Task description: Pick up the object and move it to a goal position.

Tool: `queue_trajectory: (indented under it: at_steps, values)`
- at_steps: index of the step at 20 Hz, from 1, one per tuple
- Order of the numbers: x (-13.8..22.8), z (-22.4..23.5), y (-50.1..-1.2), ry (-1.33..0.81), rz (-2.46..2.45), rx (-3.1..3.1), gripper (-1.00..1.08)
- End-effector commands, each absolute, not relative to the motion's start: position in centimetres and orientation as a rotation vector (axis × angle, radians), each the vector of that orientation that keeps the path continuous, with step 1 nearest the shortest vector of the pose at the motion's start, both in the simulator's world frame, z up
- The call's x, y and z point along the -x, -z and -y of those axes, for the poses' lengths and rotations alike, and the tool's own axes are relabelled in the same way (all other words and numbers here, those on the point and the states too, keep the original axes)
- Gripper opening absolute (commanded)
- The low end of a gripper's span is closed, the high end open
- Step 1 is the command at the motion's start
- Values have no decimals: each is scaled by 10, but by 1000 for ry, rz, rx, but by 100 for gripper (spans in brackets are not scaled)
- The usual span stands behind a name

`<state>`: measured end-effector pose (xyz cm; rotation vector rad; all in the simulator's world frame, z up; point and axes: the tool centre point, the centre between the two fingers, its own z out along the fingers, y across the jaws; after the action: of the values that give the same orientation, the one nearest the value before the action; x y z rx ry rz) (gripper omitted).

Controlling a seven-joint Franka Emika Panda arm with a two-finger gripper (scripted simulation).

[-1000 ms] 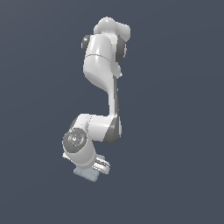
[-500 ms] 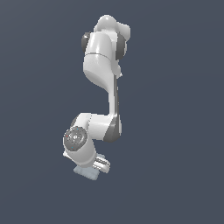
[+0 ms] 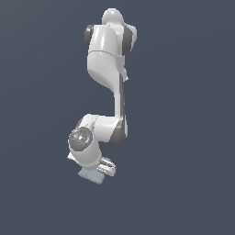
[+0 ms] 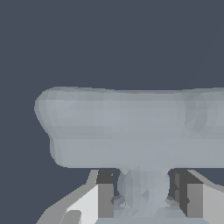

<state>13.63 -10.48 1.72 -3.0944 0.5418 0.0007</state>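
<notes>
My pincer [image 4: 144, 192] is closed on the object [image 4: 131, 127]: my two fingers [image 4: 105, 197] press the thin crossbar from either side, and one pale grey bar lies broad just beyond my fingertips.

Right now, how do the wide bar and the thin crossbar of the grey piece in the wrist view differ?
The wide bar spans nearly the whole wrist view, while the thin crossbar is far narrower. The wide bar lies clear beyond the hand; the crossbar sits between the dark fingers. Both are the same pale grey.
</notes>
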Motion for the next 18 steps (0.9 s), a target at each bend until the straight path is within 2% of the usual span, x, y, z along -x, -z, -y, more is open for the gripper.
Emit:
queue_trajectory:
  at_steps: [1,18]
  values:
    - [-128,105,-17,0,-542,3094,-100]
    - [-57,102,-18,0,-542,3094,-100]
